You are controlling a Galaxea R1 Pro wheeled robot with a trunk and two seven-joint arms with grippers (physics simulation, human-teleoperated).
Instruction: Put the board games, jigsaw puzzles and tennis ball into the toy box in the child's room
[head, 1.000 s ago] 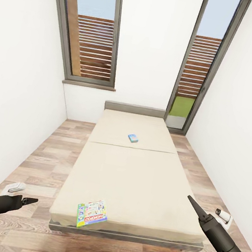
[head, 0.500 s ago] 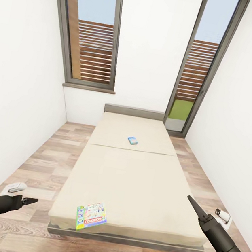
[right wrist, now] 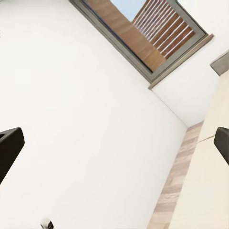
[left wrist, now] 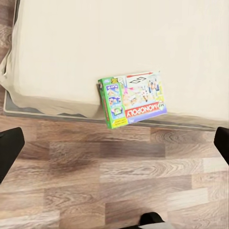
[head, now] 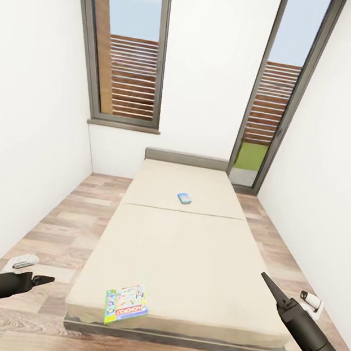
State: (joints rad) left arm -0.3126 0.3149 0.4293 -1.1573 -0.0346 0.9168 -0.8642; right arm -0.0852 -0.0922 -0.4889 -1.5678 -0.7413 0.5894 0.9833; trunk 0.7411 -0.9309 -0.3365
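on the bed (head: 186, 246): two board games
near game (head: 127, 303): colourful box at the foot edge, slightly overhanging
far game (head: 184, 198): small blue box, mid-mattress, well apart
my left gripper (head: 47, 279): low beside the bed, over wood floor (head: 46, 228), jaws apart, empty
my right gripper (head: 266, 281): raised by the other side, jaws apart, empty

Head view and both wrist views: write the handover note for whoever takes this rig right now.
Left claw: open, empty, low beside the bed's near left corner.
Right claw: open, empty, raised at the bed's right side.
Monopoly board game: on the near edge of the mattress, slightly overhanging.
Small blue board game: mid-bed, farther off.
Done: nothing picked from the bed.
Left: grab both games, then carry them to the toy box.
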